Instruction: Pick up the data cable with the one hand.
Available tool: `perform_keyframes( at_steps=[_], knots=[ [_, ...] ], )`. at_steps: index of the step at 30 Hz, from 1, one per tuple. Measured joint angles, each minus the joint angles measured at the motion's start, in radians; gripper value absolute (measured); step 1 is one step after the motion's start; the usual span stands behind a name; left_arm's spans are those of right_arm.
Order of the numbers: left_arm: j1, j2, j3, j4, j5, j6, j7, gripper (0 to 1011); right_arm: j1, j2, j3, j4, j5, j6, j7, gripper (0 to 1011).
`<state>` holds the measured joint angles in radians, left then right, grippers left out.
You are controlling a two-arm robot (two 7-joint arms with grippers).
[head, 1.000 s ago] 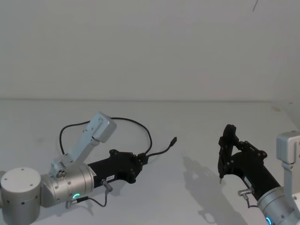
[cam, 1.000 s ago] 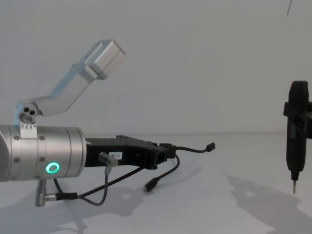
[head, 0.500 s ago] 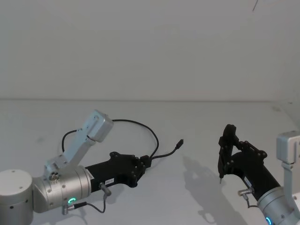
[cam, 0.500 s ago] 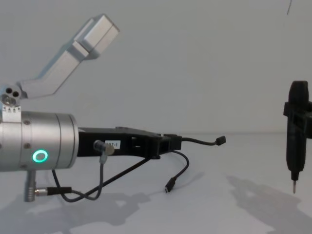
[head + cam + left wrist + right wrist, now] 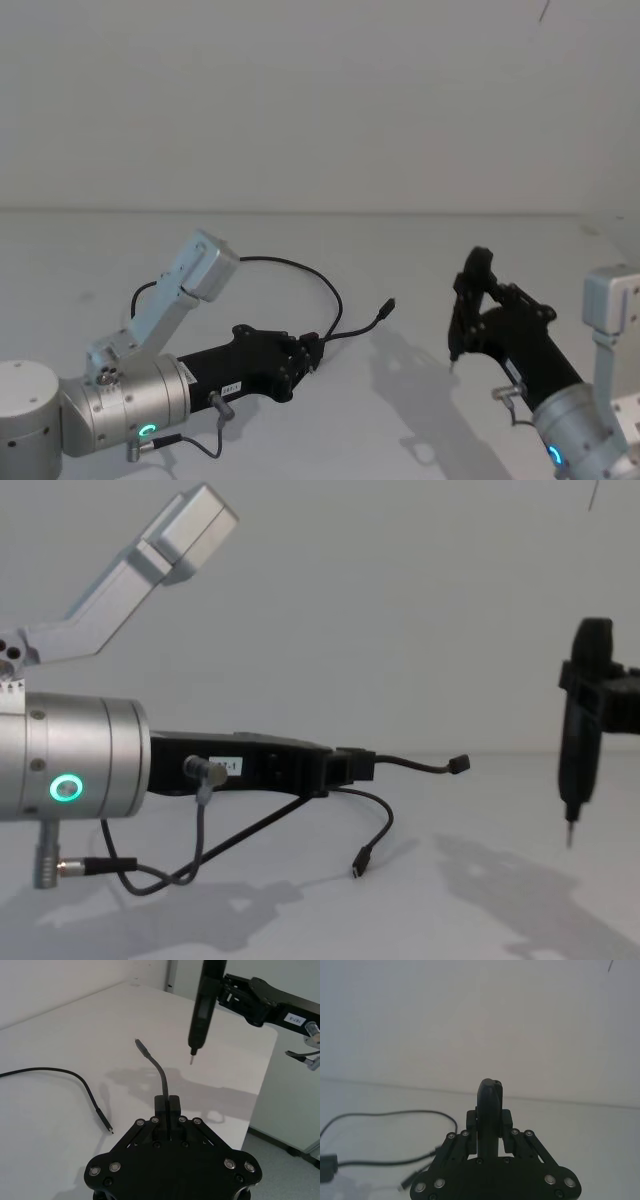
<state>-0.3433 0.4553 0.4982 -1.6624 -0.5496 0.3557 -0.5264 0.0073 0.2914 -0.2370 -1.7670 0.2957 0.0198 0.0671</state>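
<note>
Gripping the cable [image 5: 412, 764], the left claw [image 5: 358, 765] is pinched fully closed on the thin cord. A short stub with a plug juts forward past its tips. A second branch droops below the claw, though I cannot tell whether its plug touches the table [image 5: 420, 250]. A long loop trails back behind the claw.

The pick looks nearly done. To finish it well, lift straight and slowly so the trailing loop comes away without catching the arm's own wire [image 5: 201, 820] under the claw. Hold the pinch firm, since so slim a cord could slide through.

The right claw [image 5: 468, 300], well to the right of the left claw, is moving left with a black pen-like tool in its grip, the tip pointing down above the table. The table is plain white, and the wall [image 5: 300, 100] beyond the claw is blank and pale.
</note>
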Motion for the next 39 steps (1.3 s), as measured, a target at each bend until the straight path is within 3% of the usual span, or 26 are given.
perform_keyframes(
  at_steps=[17, 39],
  knots=[
    [0.008, 0.008, -0.003, -0.022, -0.009, 0.013, 0.004, 35, 0.111, -0.109, -0.023, 0.108, -0.009, -0.069, -0.017, 279],
    [0.01, 0.01, -0.005, -0.027, -0.012, 0.017, 0.005, 35, 0.175, -0.168, 0.0, 0.184, -0.014, -0.093, -0.021, 279]
  ],
)
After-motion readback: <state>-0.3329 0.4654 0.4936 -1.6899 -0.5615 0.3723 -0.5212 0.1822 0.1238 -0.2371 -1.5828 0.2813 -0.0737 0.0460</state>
